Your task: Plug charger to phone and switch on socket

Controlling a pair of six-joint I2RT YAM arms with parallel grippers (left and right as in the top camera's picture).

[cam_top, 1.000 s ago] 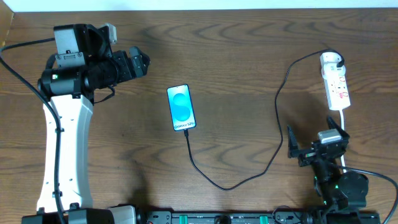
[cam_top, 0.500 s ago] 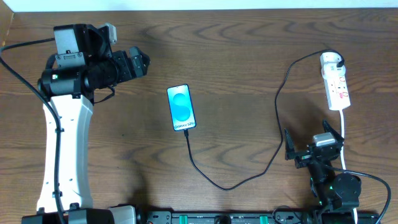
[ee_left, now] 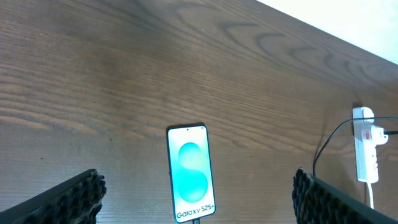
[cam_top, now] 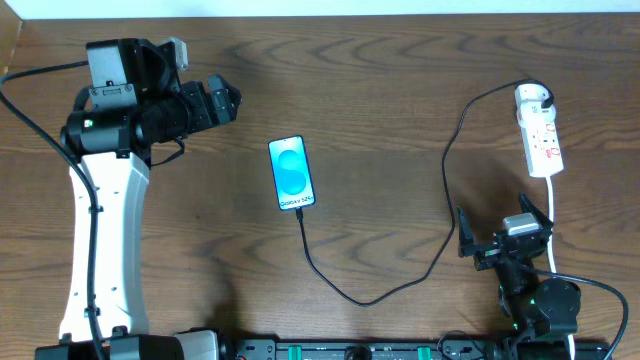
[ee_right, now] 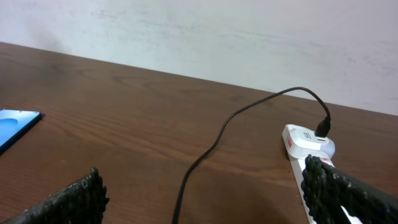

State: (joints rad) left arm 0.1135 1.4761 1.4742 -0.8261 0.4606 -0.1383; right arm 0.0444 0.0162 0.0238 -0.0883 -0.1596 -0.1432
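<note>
"Overhead, entry one: where do we log the phone?"

"Mid-table, screen lit. The charger meets its near edge and loops near and right. It then runs far to its white plug, seated in the far end of the socket at far right."

"And our grippers?"

"We note the left gripper far left of the phone, spread wide, holding nothing. The right gripper sits on the near side of the socket, likewise released and empty. Switch position: we cannot tell."

Left arm white link, black joints, black cable; right arm black; fingers black, dimpled.
</note>
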